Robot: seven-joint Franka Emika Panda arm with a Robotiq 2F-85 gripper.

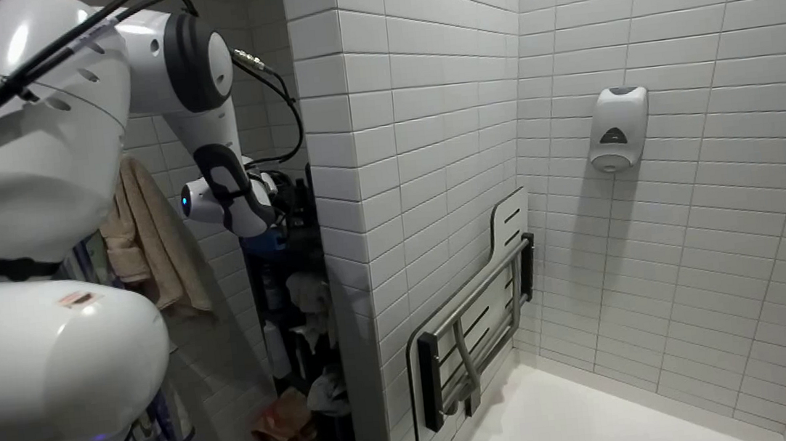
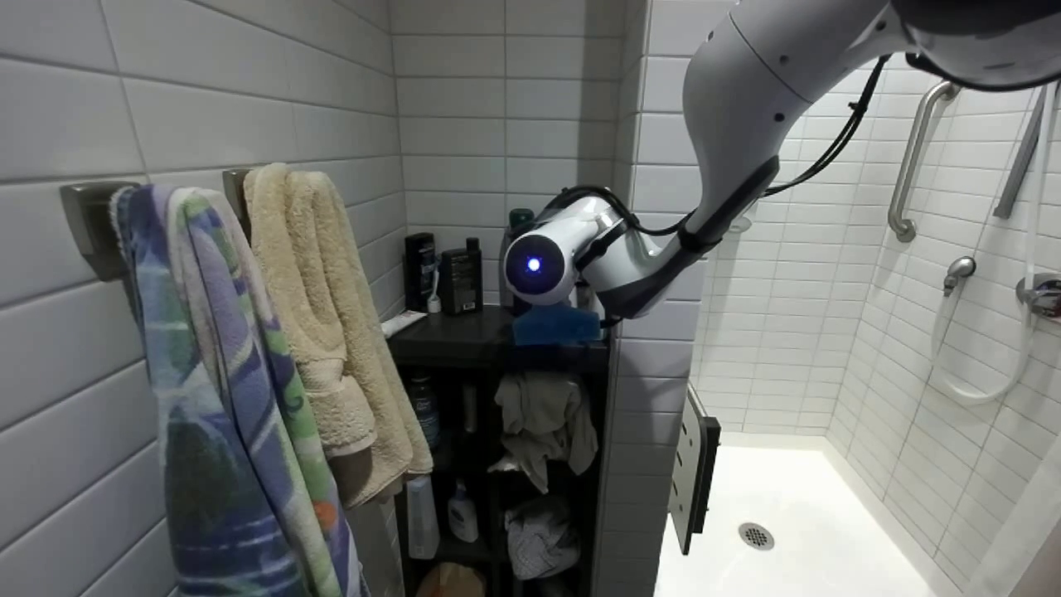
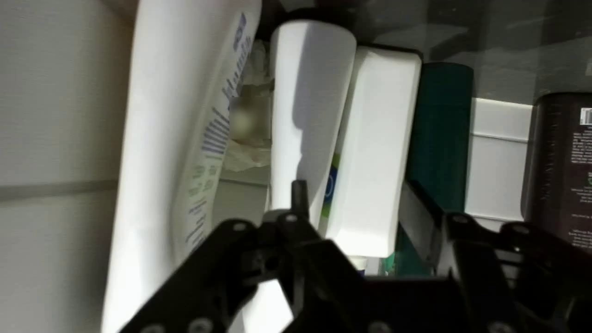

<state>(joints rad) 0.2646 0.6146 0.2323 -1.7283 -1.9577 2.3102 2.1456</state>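
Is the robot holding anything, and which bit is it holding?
Nothing seems held. In the wrist view, the gripper is open, its fingers appearing on either side of the white container, with a gap between it and one finger.

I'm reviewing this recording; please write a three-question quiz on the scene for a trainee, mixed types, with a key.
1. Multiple choice: in the wrist view, the boxy container showing between the fingers is A) brown, B) white, C) green.
2. True or false: in an exterior view, the beige towel hangs on the tiled wall.
3. Fill the gap: in the wrist view, the dark green bottle stands to the ____ of the boxy container.

Key: 1 B; 2 true; 3 right.
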